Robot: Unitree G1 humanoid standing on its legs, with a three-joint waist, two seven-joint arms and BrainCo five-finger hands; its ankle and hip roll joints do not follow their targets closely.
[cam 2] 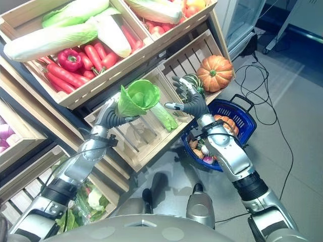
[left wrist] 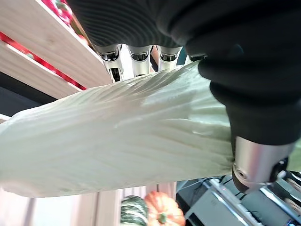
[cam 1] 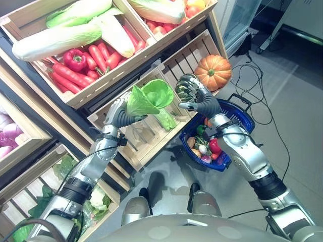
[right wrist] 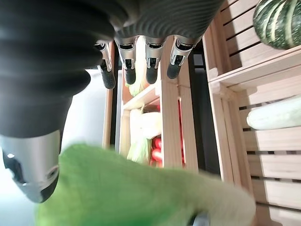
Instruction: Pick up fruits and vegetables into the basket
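My left hand (cam 1: 119, 114) is shut on a leafy green cabbage (cam 1: 149, 97) and holds it up in front of the slatted middle crate (cam 1: 151, 136). In the left wrist view its fingers (left wrist: 134, 59) and thumb wrap the pale ribbed stalk (left wrist: 117, 141). Just right of the cabbage, my right hand (cam 1: 200, 99) is open with fingers spread, in front of a dark green striped squash (cam 1: 184, 86). The right wrist view shows that hand's straight fingers (right wrist: 150, 61) above the green leaves (right wrist: 141, 197). The blue basket (cam 1: 242, 112) stands on the floor under my right forearm and holds several vegetables (cam 1: 206, 146).
An orange pumpkin (cam 1: 213, 70) sits beside the squash at the crate's right end. A long pale green vegetable (cam 1: 165, 120) lies in the middle crate. Upper crates hold napa cabbages (cam 1: 60, 38), red peppers and tomatoes (cam 1: 81, 63). Leafy greens (cam 1: 43, 201) fill the low left crate.
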